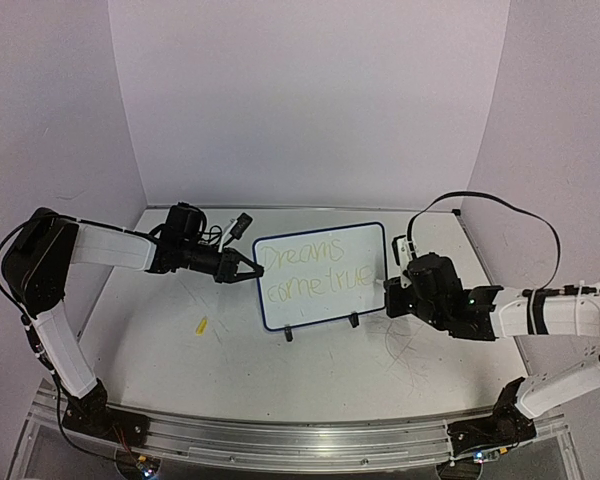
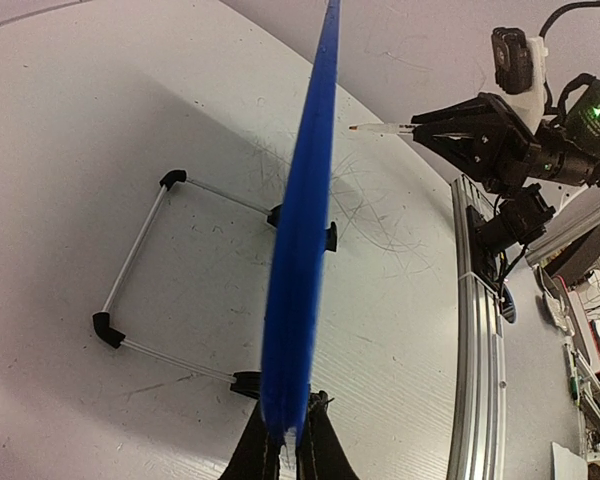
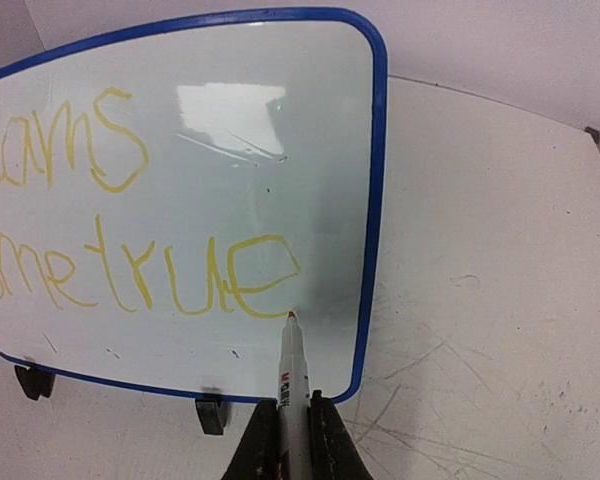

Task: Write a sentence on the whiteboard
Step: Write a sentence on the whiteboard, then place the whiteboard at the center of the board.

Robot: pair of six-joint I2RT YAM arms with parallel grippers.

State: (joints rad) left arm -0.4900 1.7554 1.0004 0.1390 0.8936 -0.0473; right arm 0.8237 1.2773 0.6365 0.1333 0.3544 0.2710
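Observation:
The whiteboard [image 1: 320,272] stands upright on its black feet in the middle of the table, blue-rimmed. The sentence [image 1: 315,268] "Dreams come true" is on it in yellow, two lines; its right part shows in the right wrist view [image 3: 140,270]. My left gripper [image 1: 248,268] is shut on the whiteboard's left edge, seen edge-on in the left wrist view [image 2: 302,230]. My right gripper [image 1: 392,296] is shut on a white marker [image 3: 293,385]; its tip is just off the board at the end of the last "e". The marker also shows in the left wrist view [image 2: 380,128].
A small yellow cap [image 1: 202,324] lies on the table left of the board. The board's wire stand [image 2: 140,260] reaches out behind it. The tabletop [image 1: 400,370] is scuffed with grey scratches. Walls close in on three sides; a metal rail [image 1: 280,435] runs along the near edge.

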